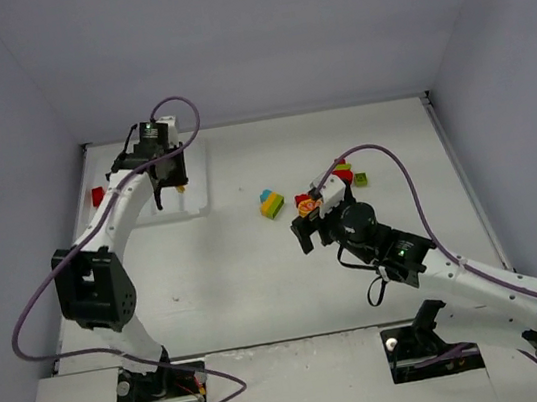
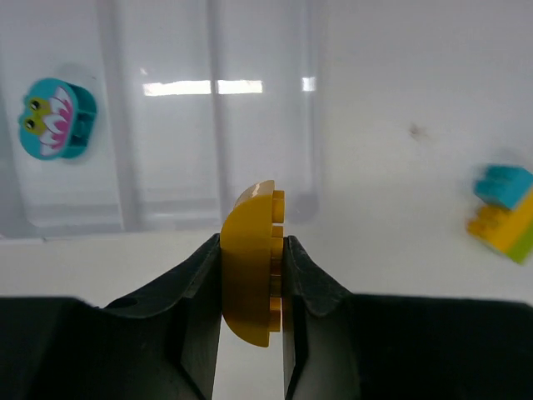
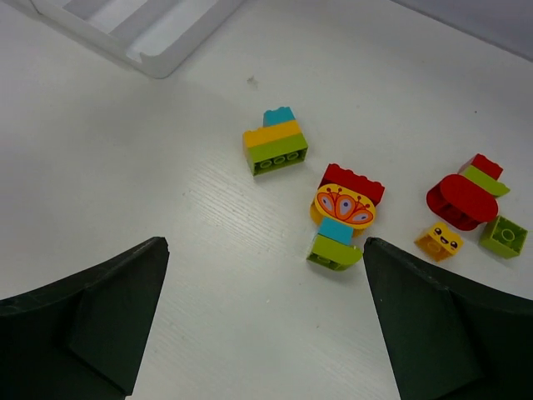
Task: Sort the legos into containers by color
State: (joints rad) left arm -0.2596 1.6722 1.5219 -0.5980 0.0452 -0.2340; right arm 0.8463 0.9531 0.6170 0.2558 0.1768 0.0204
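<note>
A white table [image 1: 262, 293] between pale grey walls carries the work. The yellow brick [image 2: 248, 275], round-backed, is clamped edge-on in the left gripper [image 2: 251, 250], which hangs over the near end of the tray [image 2: 125, 223]. A cyan brick [image 2: 57, 119] lies in a compartment ahead and to the left of those fingers. Let go here, the yellow brick could strike a divider or the end wall and bounce out or into the wrong slot; the brick itself hides what lies directly under it. The right gripper [image 3: 264, 250] is spread wide and empty above a mixed clump [image 3: 341, 218], with a three-colour stack [image 3: 275, 142] beyond it. Taking a clump whole would carry several colours together. From above, a red brick [image 1: 98, 196] off to the left gripper's left may sit inside the tray or beside it; I cannot tell.
</note>
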